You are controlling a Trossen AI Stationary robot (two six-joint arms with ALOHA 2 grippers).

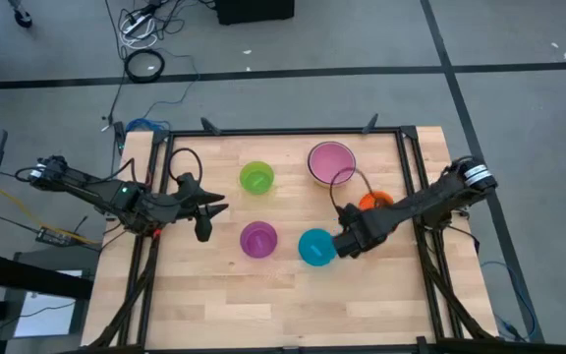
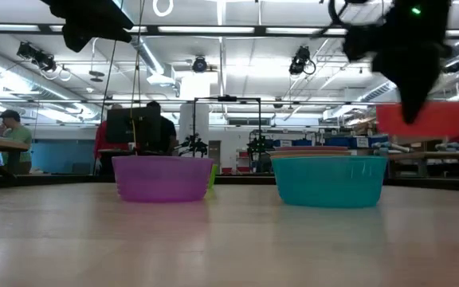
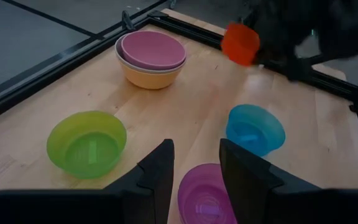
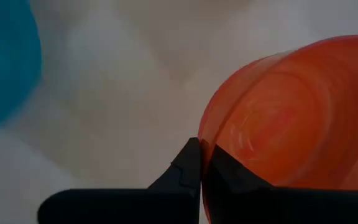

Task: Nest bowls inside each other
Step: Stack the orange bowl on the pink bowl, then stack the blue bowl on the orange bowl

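Note:
The red-orange bowl (image 2: 433, 119) hangs in the air over the table's right half, with my right gripper (image 4: 201, 163) shut on it, beside the blue bowl (image 1: 315, 247). The purple bowl (image 1: 258, 239) and the lime green bowl (image 1: 256, 178) stand on their bases on the table. At the far side, the pink bowl (image 3: 153, 50) sits nested in an orange bowl (image 3: 148, 78). My left gripper (image 1: 212, 218) is open above the table's left part, near the purple bowl, and touches nothing. My right gripper pinches the red-orange bowl's wall at the rim (image 4: 205, 140), one finger inside and one outside. The fingers slant down from above. The bowl is lifted clear of the table, mouth up and about level (image 2: 421, 108).
Black frame rails (image 1: 406, 177) run along the table's edges. Bare wood lies along the near edge (image 1: 293, 305). People and desks show in the room behind the table (image 2: 10, 127).

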